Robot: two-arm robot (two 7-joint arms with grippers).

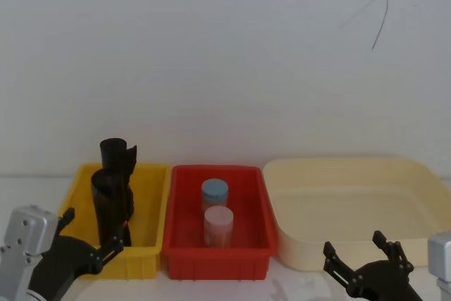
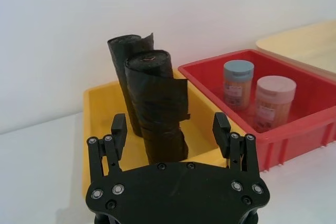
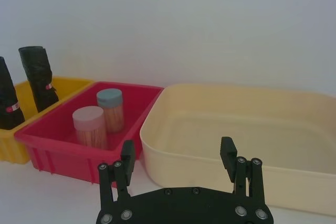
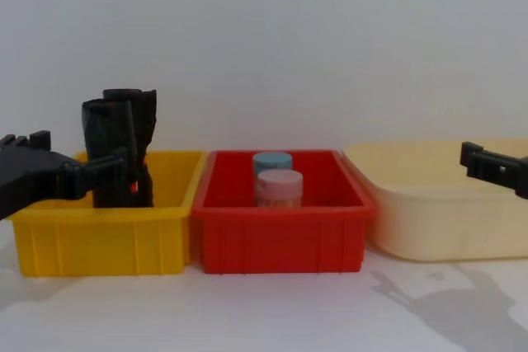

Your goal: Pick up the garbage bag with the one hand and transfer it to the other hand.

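The bag (image 2: 156, 100), a black roll, stands upright in the yellow bin (image 4: 99, 241) at our left, with a second roll (image 2: 126, 59) just behind it, close enough that we cannot tell whether they touch. Our left gripper (image 2: 169, 124) sits low at the bin's near edge, its fingers spread wide and pinching nothing. In the left wrist view the bag lines up between them, a little farther in. The red bin (image 4: 280, 241) beside the yellow one holds a blue-lidded jar (image 1: 215, 192) and a pink jar (image 1: 218, 225), one in front of the other. Our right gripper (image 3: 177, 146) hangs in front of the cream tub (image 1: 296, 244) on the right, also spread and empty. All three containers rest on the white worktop (image 4: 264, 311).
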